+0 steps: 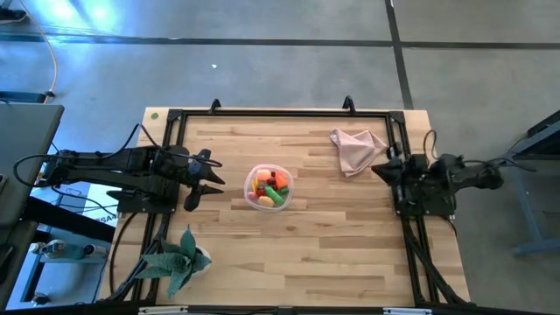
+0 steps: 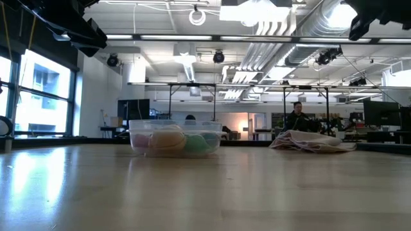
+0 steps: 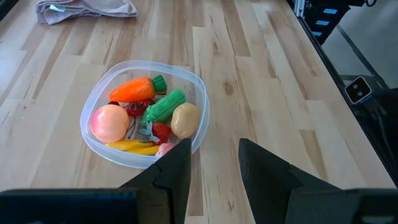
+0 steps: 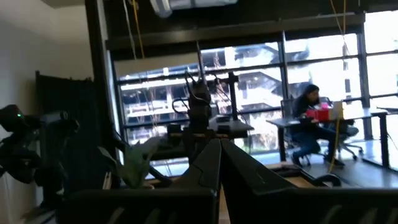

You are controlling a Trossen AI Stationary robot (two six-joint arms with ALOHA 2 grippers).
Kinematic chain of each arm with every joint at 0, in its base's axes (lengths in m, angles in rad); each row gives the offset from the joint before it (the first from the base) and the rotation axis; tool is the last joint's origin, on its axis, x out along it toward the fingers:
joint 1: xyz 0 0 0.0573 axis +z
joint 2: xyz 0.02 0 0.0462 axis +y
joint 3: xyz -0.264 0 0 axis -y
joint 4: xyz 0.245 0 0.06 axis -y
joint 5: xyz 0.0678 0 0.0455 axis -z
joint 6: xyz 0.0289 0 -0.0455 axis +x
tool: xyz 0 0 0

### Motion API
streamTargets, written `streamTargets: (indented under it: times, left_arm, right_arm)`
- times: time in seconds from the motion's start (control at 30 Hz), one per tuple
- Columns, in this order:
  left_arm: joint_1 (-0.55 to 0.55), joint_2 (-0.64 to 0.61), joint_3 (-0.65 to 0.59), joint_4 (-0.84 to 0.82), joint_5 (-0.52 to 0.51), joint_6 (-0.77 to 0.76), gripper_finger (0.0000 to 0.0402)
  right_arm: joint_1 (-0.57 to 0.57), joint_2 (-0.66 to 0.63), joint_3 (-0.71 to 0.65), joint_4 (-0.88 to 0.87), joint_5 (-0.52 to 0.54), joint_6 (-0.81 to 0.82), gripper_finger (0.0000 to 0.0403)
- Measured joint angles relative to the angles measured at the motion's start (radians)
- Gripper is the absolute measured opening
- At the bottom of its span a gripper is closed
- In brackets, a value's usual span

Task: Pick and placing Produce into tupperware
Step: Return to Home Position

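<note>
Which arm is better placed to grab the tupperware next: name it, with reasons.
Left. The left gripper hovers open right beside the tupperware, which shows close in its wrist view. The right gripper sits shut farther off, by the pink cloth.

Open-plan lab, exposed ceiling ducts (image 2: 307,25), desks (image 4: 367,114), large windows (image 2: 43,96)

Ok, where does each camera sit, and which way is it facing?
High: above the table, straight down; left arm, right arm at its sides.
Low: tabletop height, level into the room; tupperware, pink cloth, arms overhead.
Left wrist: on the left arm, angled down at the tupperware; open left pincer.
Right wrist: on the right arm, level toward windows; shut right pincer.
Shared: high, low, left wrist show the tupperware.
</note>
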Motion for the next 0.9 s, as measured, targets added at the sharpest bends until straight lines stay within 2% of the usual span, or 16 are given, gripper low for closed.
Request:
streamTargets:
  times: [0.23, 0.4, 0.5, 0.63, 0.73, 0.8, 0.9]
  left_arm:
    - [0.000, 0.000, 0.000, 0.000, 0.000, 0.000, 0.0122]
    - [0.000, 0.000, 0.000, 0.000, 0.000, 0.000, 0.0122]
    - [0.000, 0.000, 0.000, 0.000, 0.000, 0.000, 0.0122]
    - [0.000, 0.000, 0.000, 0.000, 0.000, 0.000, 0.0122]
    - [0.000, 0.000, 0.000, 0.000, 0.000, 0.000, 0.0122]
    - [0.000, 0.000, 0.000, -0.001, 0.000, 0.000, 0.0122]
    - [0.000, 0.000, 0.000, 0.000, 0.000, 0.000, 0.0122]
  right_arm:
    - [-0.047, 0.000, -0.170, 0.204, -0.084, 0.065, 0.0000]
    - [-0.081, 0.000, -0.213, 0.236, -0.131, 0.113, 0.0000]
    - [-0.093, 0.002, -0.227, 0.183, -0.136, 0.145, 0.0000]
    - [-0.105, 0.002, -0.227, 0.078, -0.097, 0.160, 0.0000]
    - [-0.105, 0.002, -0.226, -0.027, 0.007, 0.227, 0.0000]
    - [-0.109, 0.021, -0.225, -0.029, 0.051, 0.240, 0.0000]
    - [-0.109, 0.034, -0.225, -0.030, 0.055, 0.239, 0.0000]
